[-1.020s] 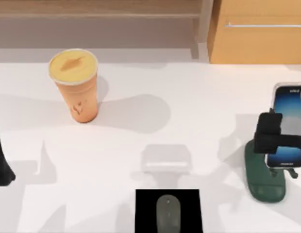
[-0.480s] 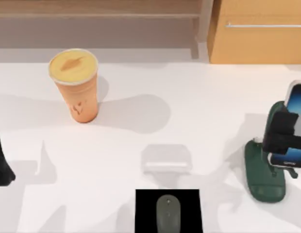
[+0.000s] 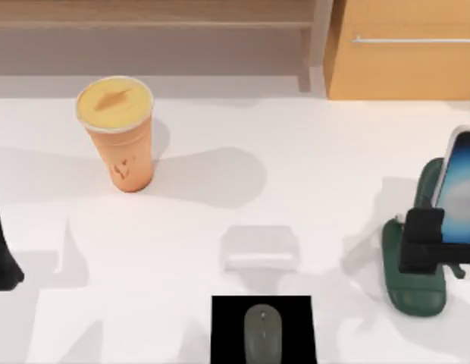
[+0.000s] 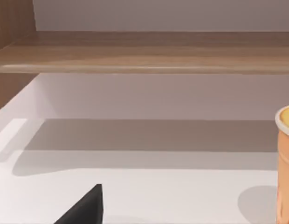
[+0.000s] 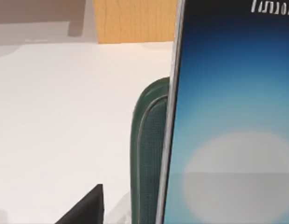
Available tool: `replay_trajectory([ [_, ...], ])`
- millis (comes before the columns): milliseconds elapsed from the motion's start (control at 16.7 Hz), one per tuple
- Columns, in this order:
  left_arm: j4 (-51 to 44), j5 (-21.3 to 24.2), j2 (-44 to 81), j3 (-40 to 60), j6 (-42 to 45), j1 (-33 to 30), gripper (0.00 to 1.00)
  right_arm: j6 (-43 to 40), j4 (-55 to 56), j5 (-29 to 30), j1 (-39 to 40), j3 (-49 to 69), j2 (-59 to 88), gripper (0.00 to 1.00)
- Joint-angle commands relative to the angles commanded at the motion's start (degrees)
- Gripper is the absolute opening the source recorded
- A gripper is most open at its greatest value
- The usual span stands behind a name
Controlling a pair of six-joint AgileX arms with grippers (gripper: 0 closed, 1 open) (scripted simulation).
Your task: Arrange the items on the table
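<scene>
At the table's right edge, the right gripper (image 3: 424,243) — jaws open at the smartphone (image 3: 461,189) — screen text unreadable.

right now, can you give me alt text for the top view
The right hand is at the smartphone over the green phone stand at the table's right edge. Orange cup far left, grey mouse on a black pad.

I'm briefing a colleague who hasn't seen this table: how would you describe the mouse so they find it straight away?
Start at the white table and go to its near edge in the top view, about midway across, where a black square pad lies. The mouse sits on that pad: small, grey and oval, lying flat, unlike the tall orange cup at far left.
</scene>
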Motion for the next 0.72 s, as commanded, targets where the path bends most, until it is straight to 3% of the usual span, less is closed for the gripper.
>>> replay_trajectory([
  [240,0.00,0.00,0.00,0.00,0.00,0.00,1.00,-2.48,2.01,-1.44,-0.35,-1.97,-2.96,1.00],
  [720,0.00,0.00,0.00,0.00,0.00,0.00,1.00,-20.16,10.67,-11.27,-10.78,-10.58,-24.78,1.00],
])
